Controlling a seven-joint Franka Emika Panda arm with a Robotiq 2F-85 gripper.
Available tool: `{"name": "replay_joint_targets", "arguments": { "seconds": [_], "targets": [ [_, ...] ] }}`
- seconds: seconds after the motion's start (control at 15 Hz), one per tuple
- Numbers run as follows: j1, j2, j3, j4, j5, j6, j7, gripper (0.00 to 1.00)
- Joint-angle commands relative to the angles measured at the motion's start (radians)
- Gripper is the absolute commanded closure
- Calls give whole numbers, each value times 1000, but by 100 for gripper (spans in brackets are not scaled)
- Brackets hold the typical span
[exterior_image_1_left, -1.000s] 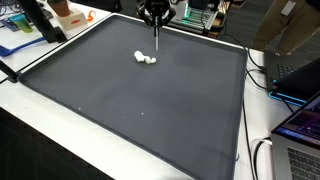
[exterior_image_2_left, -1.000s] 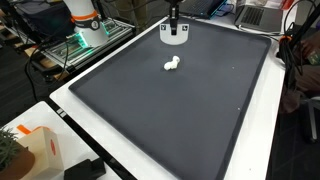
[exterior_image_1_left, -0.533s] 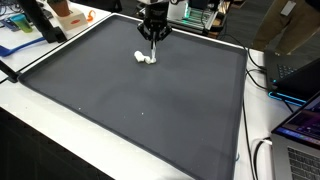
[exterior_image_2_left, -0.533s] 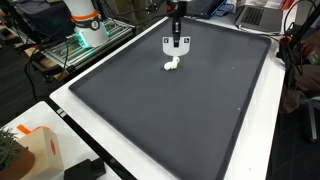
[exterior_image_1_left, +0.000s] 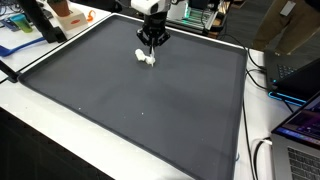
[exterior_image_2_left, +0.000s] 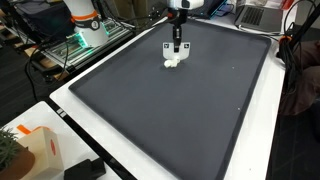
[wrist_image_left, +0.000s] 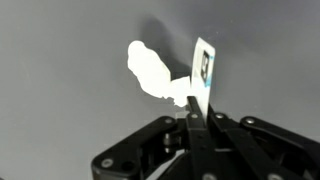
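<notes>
**Q:** What is noted in the exterior views?

**A:** In both exterior views the claw (exterior_image_1_left: 151, 47) (exterior_image_2_left: 177, 43) is found pointing down over the dark mat (exterior_image_1_left: 150, 120). It is pressed together on a thin white card (exterior_image_2_left: 169, 48). The card is gripped near its middle, so less than half of it hangs free past the tips. A white lump (exterior_image_1_left: 146, 58) (exterior_image_2_left: 172, 63) is seen on the mat just below the tips. From one side the card can hardly be made out.

**Q:** And the wrist view?

**A:** The claw (wrist_image_left: 191, 112) is confirmed pinching the card (wrist_image_left: 203, 62), which is seen nearly edge-on. The lump (wrist_image_left: 152, 72) is found just beside the tips, touching the card. The card's print is too small to be read. The claw's body is cut off by the frame. Whether the card reaches the mat cannot be told.
</notes>
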Motion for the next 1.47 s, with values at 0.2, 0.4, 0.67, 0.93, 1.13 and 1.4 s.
{"name": "replay_joint_targets", "arguments": {
  "seconds": [0.2, 0.4, 0.67, 0.93, 1.13, 1.4],
  "targets": [
    [11, 150, -20, 147, 31, -201, 71, 99],
    [21, 192, -32, 233, 24, -317, 133, 99],
    [22, 201, -14, 286, 77, -475, 132, 99],
    [-13, 145, 37, 317, 233, -636, -50, 99],
    [-25, 79, 49, 301, 312, -596, -137, 99],
    [5, -5, 31, 285, 224, -582, -100, 99]
  ]
}}
